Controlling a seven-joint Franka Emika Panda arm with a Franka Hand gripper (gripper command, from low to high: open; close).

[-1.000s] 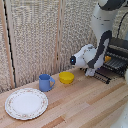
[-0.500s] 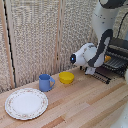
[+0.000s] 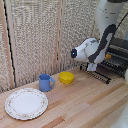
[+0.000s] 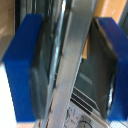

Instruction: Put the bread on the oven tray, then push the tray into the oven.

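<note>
My clamp [image 3: 95, 68] is at the exterior view's right, at the front edge of the oven pan [image 3: 109, 71], a dark wire rack sticking out of the oven [image 3: 120, 52]. In the wrist view the clamp [image 4: 75, 65] has its blue-tipped fingers [image 4: 25, 65] on either side of the pan's metal edge bar [image 4: 77, 45], closed against it. A small orange-brown bread [image 3: 107, 56] lies on the pan behind the clamp, partly hidden by the arm. An orange patch in the wrist view [image 4: 107, 7] may be the bread.
On the wooden table stand a blue cup [image 3: 45, 82], a round yellow bowl [image 3: 66, 77] and a patterned white plate [image 3: 26, 103], all to the exterior view's left of the clamp. A woven screen wall is behind them.
</note>
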